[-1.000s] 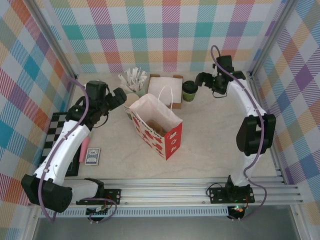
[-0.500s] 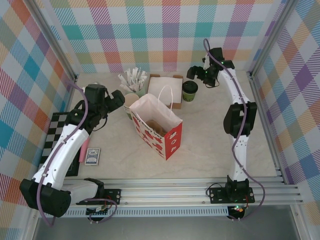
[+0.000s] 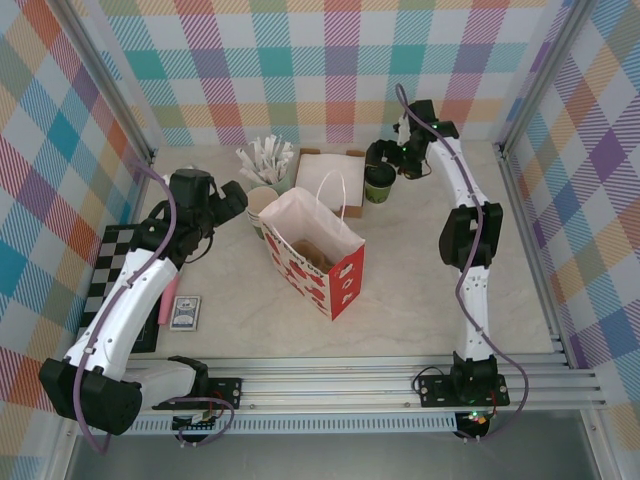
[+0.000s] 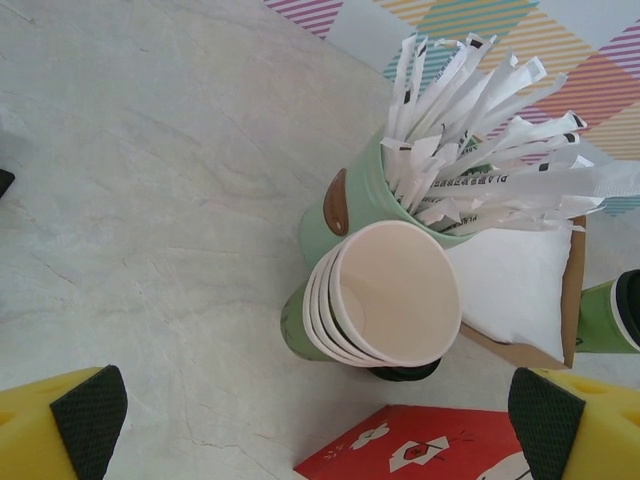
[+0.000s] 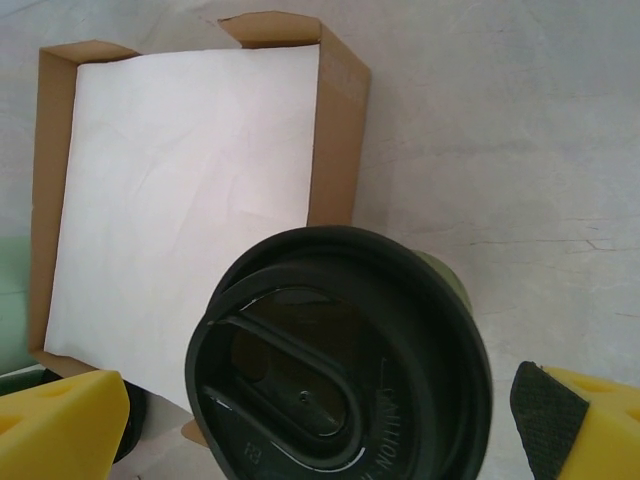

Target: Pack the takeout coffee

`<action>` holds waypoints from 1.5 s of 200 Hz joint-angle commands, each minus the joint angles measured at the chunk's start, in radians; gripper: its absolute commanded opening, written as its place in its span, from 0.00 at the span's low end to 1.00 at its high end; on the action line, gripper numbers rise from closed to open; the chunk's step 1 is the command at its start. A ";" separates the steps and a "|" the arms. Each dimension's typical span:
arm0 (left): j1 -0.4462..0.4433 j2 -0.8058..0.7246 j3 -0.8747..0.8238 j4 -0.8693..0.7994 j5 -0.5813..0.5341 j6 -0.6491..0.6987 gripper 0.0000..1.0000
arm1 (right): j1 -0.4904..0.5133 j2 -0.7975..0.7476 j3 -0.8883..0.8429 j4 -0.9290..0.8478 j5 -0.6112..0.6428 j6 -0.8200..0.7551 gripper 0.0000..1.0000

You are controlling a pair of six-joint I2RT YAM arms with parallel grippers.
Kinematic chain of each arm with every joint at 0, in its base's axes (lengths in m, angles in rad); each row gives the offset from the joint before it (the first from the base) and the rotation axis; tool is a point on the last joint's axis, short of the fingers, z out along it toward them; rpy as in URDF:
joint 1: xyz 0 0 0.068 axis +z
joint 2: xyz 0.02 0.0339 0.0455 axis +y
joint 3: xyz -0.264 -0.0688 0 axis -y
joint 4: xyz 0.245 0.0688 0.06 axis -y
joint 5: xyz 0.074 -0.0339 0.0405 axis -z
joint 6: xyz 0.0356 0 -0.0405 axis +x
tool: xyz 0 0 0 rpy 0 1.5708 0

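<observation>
The takeout coffee (image 3: 379, 181), a dark-green cup with a black lid (image 5: 340, 370), stands upright on the table at the back, right of a cardboard box. My right gripper (image 3: 386, 158) hangs open just above it. In the right wrist view the lid sits between the two yellow fingertips (image 5: 585, 420), apart from both. My left gripper (image 3: 238, 200) is open near the stack of cream cups (image 4: 390, 295), with nothing between its fingers (image 4: 85, 420). The coffee's green side (image 4: 612, 316) shows at the right edge of the left wrist view.
A red-and-white paper bag (image 3: 315, 250) stands open mid-table. Behind it are the cardboard box of white napkins (image 3: 328, 170) and a pale-green cup of white packets (image 3: 265, 162). A checkerboard (image 3: 118, 275) and a card deck (image 3: 185, 312) lie at the left.
My right arm has swung left and forward, bringing its open gripper from beside the coffee to right over it. The left arm has hardly moved.
</observation>
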 commanded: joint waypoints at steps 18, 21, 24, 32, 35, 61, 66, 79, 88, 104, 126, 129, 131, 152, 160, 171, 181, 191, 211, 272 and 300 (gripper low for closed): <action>0.007 -0.038 -0.024 -0.013 -0.021 -0.002 1.00 | 0.009 0.021 0.027 -0.040 0.026 -0.024 1.00; 0.007 -0.038 -0.024 -0.013 -0.021 -0.003 1.00 | 0.011 0.024 0.028 -0.041 0.031 -0.026 1.00; 0.007 -0.039 -0.024 -0.015 -0.022 -0.002 1.00 | 0.011 0.027 0.028 -0.043 0.036 -0.027 1.00; 0.007 -0.037 -0.020 -0.018 -0.020 0.001 1.00 | 0.013 0.029 0.028 -0.047 0.047 -0.036 1.00; 0.007 -0.038 -0.019 -0.019 -0.021 0.001 1.00 | 0.015 0.031 0.028 -0.048 0.050 -0.037 1.00; 0.008 -0.034 -0.013 -0.027 -0.014 0.004 1.00 | 0.017 0.044 0.032 -0.055 0.062 -0.053 1.00; 0.007 -0.034 -0.014 -0.026 -0.014 0.002 1.00 | 0.018 0.047 0.035 -0.057 0.064 -0.054 1.00; 0.008 -0.034 -0.019 -0.025 -0.012 -0.001 1.00 | 0.019 0.052 0.039 -0.062 0.074 -0.052 1.00; 0.008 -0.034 -0.020 -0.026 -0.011 -0.003 1.00 | 0.019 0.054 0.039 -0.064 0.076 -0.054 1.00; 0.008 -0.034 -0.022 -0.026 -0.009 -0.005 1.00 | 0.019 0.055 0.039 -0.063 0.062 -0.055 0.99; 0.008 -0.033 -0.022 -0.028 -0.010 -0.003 1.00 | 0.019 0.059 0.038 -0.058 0.049 -0.053 0.94; 0.008 -0.033 -0.021 -0.028 -0.010 -0.003 1.00 | 0.019 0.060 0.039 -0.059 0.048 -0.051 0.93; 0.008 -0.032 -0.021 -0.026 -0.010 -0.003 1.00 | 0.019 0.060 0.039 -0.059 0.046 -0.050 0.92; 0.008 -0.033 -0.021 -0.027 -0.011 -0.003 1.00 | 0.019 0.057 0.039 -0.061 0.032 -0.046 0.82; 0.008 -0.032 -0.021 -0.025 -0.011 -0.001 1.00 | 0.019 0.053 0.039 -0.063 0.029 -0.046 0.81; 0.008 -0.031 -0.019 -0.025 -0.009 -0.002 1.00 | 0.018 0.044 0.038 -0.070 0.031 -0.047 0.81; 0.008 -0.028 -0.019 -0.024 -0.006 -0.002 1.00 | 0.019 0.029 0.028 -0.073 0.039 -0.049 0.81; 0.008 -0.026 -0.017 -0.024 0.000 0.000 1.00 | 0.020 0.004 0.005 -0.066 0.047 -0.050 0.81; 0.008 -0.025 -0.014 -0.013 0.020 0.001 1.00 | 0.018 -0.067 -0.081 -0.038 0.049 -0.049 0.81; 0.008 -0.045 -0.032 0.041 0.085 0.012 1.00 | 0.021 -0.430 -0.690 0.196 0.050 -0.007 0.81; 0.008 -0.019 -0.006 0.026 0.124 0.001 1.00 | 0.028 -0.557 -0.897 0.262 0.064 -0.011 0.81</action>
